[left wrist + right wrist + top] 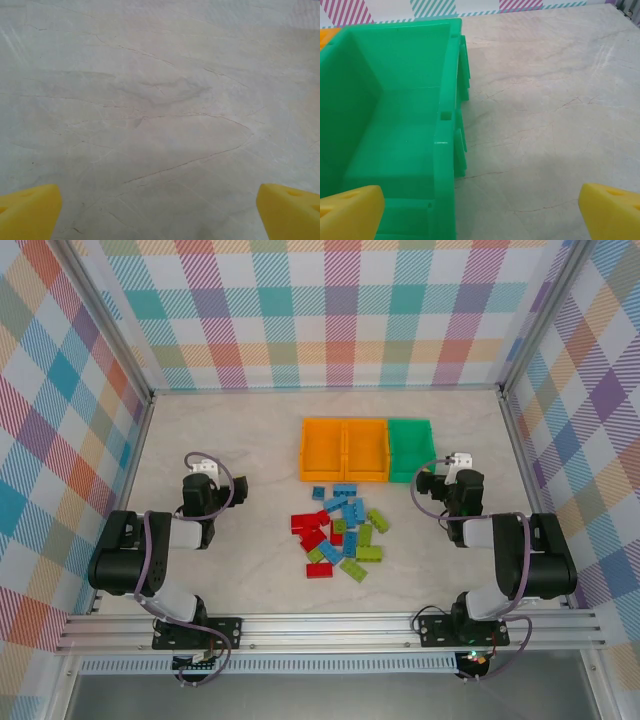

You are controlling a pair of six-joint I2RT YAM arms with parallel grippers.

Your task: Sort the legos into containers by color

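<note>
Green bin edge under released right claw; left claw released, legos apart.

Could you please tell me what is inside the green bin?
The green bin shows only bare floor and walls; a finger of the right tool covers a near corner.

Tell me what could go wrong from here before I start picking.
The legos lie in one tight heap, with red, blue and green bricks touching. Closing on one may drag along a neighbour of another colour.
The right gripper hangs open astride the right wall of the green bin. Dropping straight down could strike the rim and shove the joined containers.
</note>
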